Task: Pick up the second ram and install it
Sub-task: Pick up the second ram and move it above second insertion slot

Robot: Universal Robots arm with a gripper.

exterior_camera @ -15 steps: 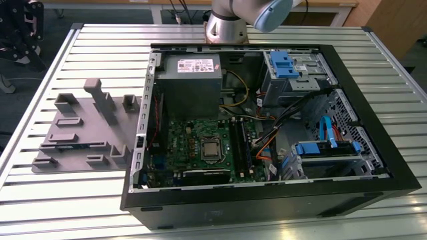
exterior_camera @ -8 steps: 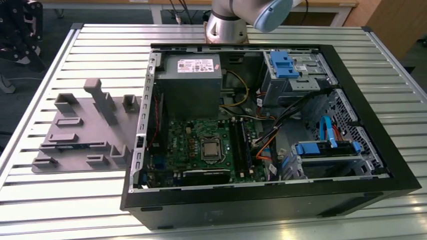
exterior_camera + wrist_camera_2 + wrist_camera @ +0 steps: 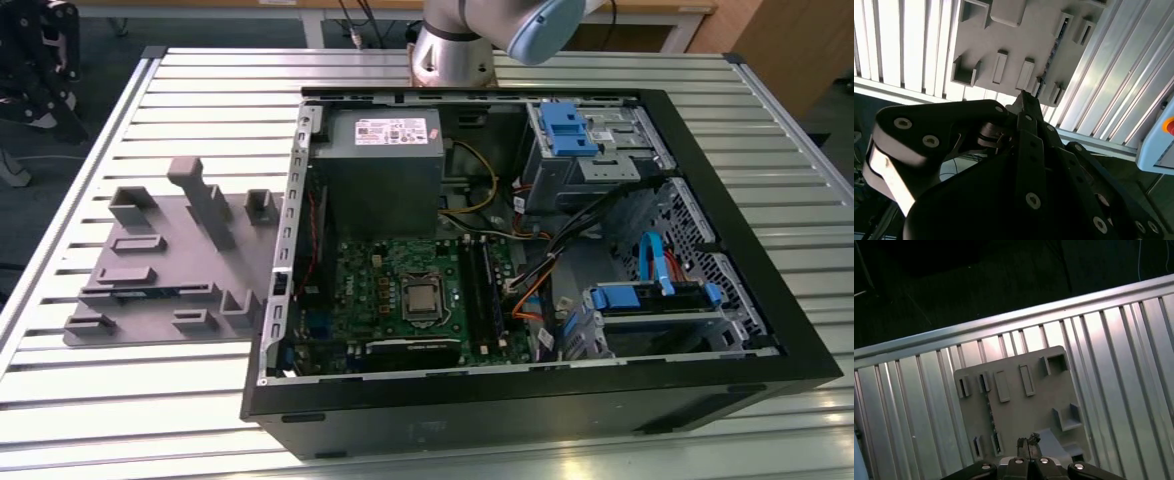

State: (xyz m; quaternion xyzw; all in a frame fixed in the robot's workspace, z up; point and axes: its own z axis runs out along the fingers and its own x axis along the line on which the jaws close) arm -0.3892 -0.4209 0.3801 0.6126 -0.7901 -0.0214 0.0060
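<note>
Item: second ram (image 3: 990, 412), not yet picked up. Location: it stands on edge in the slotted holders of the grey fixture plate (image 3: 167, 265). The plate lies on the slatted aluminium table (image 3: 80, 400) at the exterior view's left, just beside the open computer case (image 3: 534, 410). Orientation: the long axis is level with the table and runs left to right in the exterior view, with one end pointing toward the case and the thin upper edge facing up. Gripper (image 3: 1027, 444): it hangs well above the plate in both wrist views, its fingertips drawn together with nothing between them, apart from the stick. Step in hand, as judged: the approach to the pick, with no contact made. Requirement, as judged: a grasp calls for the jaws parted, turned to span the stick's two flat faces, and brought down over a free stretch between the holders. Destination: the motherboard (image 3: 414, 290) inside the case, to the right of the plate. Whether any memory slot there is already filled cannot be told.
</note>
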